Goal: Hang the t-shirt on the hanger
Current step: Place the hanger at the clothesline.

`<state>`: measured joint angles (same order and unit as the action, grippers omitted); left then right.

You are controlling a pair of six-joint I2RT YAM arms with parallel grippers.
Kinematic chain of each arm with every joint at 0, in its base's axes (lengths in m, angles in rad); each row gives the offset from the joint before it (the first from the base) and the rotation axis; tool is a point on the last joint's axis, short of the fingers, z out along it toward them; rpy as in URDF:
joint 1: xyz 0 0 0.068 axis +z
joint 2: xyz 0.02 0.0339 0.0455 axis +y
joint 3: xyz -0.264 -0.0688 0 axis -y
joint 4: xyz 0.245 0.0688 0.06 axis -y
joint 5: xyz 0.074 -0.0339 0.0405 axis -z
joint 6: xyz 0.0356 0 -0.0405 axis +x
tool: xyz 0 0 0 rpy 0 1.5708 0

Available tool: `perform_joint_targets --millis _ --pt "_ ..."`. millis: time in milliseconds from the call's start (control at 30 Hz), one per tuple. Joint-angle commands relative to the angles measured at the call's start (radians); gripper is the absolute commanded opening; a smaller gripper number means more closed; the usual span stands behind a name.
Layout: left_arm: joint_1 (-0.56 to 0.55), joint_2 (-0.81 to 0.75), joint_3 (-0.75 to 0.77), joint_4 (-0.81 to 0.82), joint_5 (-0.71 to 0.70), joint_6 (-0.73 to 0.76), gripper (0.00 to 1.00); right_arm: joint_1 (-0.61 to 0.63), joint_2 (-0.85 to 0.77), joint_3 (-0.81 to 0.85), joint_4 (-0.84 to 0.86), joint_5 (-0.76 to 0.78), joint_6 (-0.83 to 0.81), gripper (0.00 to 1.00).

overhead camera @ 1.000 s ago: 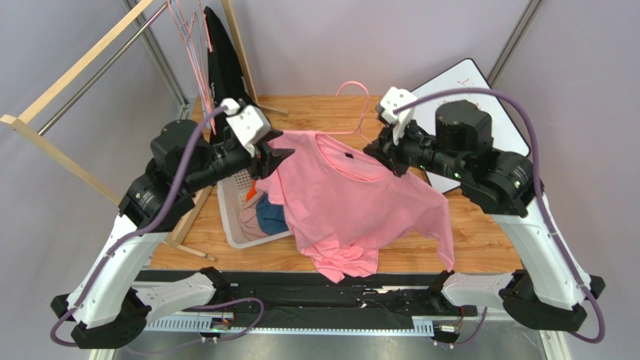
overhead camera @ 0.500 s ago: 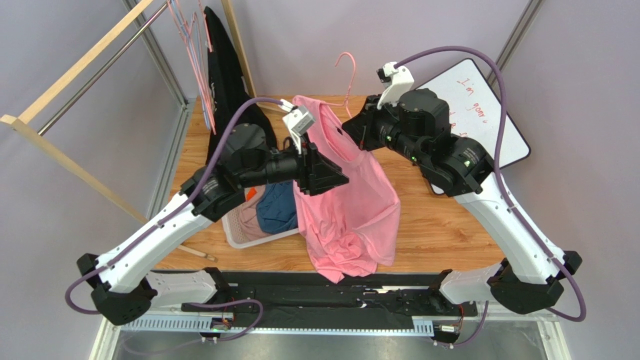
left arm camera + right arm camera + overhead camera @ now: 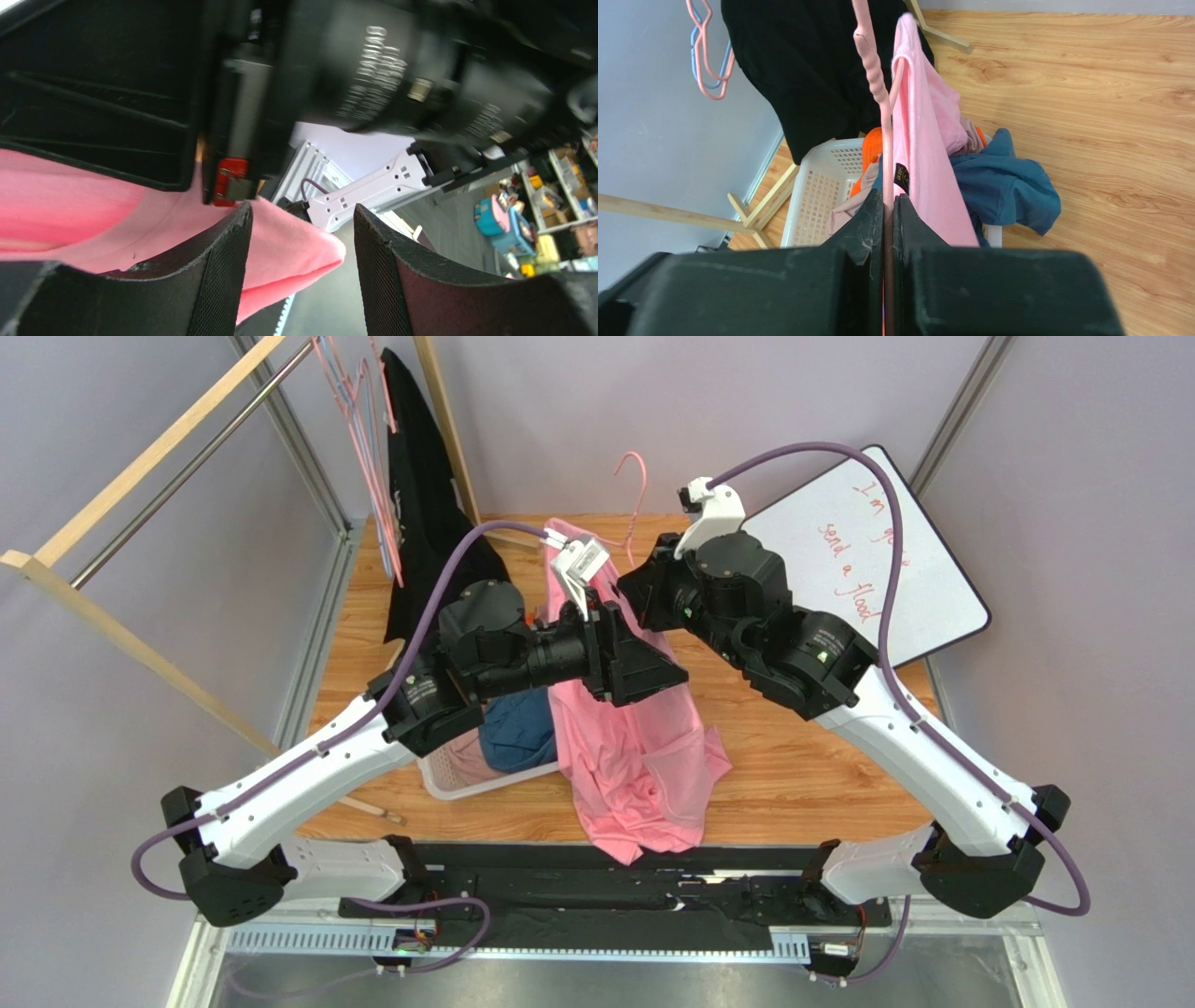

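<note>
Light-pink cotton t-shirt [image 3: 638, 756], plain and short-sleeved, hung in a long bunched drape over the middle of the light wooden table [image 3: 842, 756]. Its collar end was up beside the thin pink wire hanger [image 3: 634, 483] and its lower folds were heaped near the front edge.

The right arm reached in from the right with its elbow high. The right gripper [image 3: 887, 199] was closed tight on the hanger's wire, so the hook pointed up and away. From that wrist the shirt lay against the right side of the wire, a small dark label at its neck. Whether the wire ran inside the neck could not be told.

The left arm stretched across from the left, forearm nearly level. The left gripper [image 3: 302, 213] sat against the shirt's upper part, just beneath the right wrist. Its fingers [image 3: 210, 280] stood apart, and a fold of pink cloth reached into the gap from the left finger's side, unpinched.

A white plastic lattice basket [image 3: 463, 773] stood on the table's left part, holding a blue garment [image 3: 1004, 182] with orange and beige cloth. At the back left a long black garment [image 3: 421, 490] hung by a slanted wooden rack [image 3: 154, 462], near spare pink and blue hangers [image 3: 710, 56]. A whiteboard with red handwriting [image 3: 884, 546] lay at the back right. Grey walls stood behind.
</note>
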<state>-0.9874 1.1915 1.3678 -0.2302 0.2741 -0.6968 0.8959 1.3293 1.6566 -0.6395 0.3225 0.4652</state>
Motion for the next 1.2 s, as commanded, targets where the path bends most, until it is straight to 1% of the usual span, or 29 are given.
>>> perform_joint_targets --millis 0,67,167,267,367,500,667,767,833,900,967,1133,1167 --pt "-0.004 0.037 0.036 -0.109 -0.151 -0.085 0.60 0.050 -0.033 0.015 0.132 0.131 0.023 0.00" --pt "-0.004 0.046 0.037 -0.124 -0.157 -0.122 0.60 0.067 -0.036 0.003 0.146 0.179 0.009 0.00" --pt "0.001 0.057 0.048 -0.138 -0.174 -0.171 0.61 0.078 -0.030 -0.006 0.155 0.204 0.001 0.00" --pt "0.029 0.056 0.040 -0.155 -0.158 -0.199 0.61 0.078 -0.031 -0.015 0.159 0.213 -0.008 0.00" --pt "0.041 0.013 0.007 -0.162 -0.156 -0.155 0.61 0.080 -0.050 -0.038 0.181 0.246 -0.039 0.00" --pt "0.067 -0.044 -0.044 -0.138 -0.225 -0.081 0.61 0.077 -0.074 -0.063 0.195 0.257 -0.059 0.00" --pt "0.079 -0.043 -0.058 -0.072 -0.242 -0.011 0.60 0.077 -0.067 -0.066 0.190 0.247 -0.030 0.00" --pt "0.081 -0.029 -0.064 -0.057 -0.271 0.005 0.60 0.077 -0.064 -0.055 0.189 0.239 -0.013 0.00" --pt "0.084 -0.024 -0.082 0.003 -0.250 -0.003 0.61 0.077 -0.058 -0.051 0.186 0.237 0.003 0.00" --pt "0.082 -0.018 -0.096 0.076 -0.181 -0.021 0.60 0.077 -0.051 -0.044 0.184 0.237 0.010 0.00" --pt "0.084 -0.020 -0.114 0.113 -0.132 -0.044 0.58 0.077 -0.047 -0.043 0.179 0.231 0.023 0.00" --pt "0.084 -0.018 -0.137 0.155 -0.116 -0.059 0.58 0.077 -0.048 -0.046 0.175 0.202 0.041 0.00" --pt "0.084 -0.020 -0.144 0.192 -0.098 -0.053 0.58 0.077 -0.047 -0.044 0.172 0.196 0.044 0.00"
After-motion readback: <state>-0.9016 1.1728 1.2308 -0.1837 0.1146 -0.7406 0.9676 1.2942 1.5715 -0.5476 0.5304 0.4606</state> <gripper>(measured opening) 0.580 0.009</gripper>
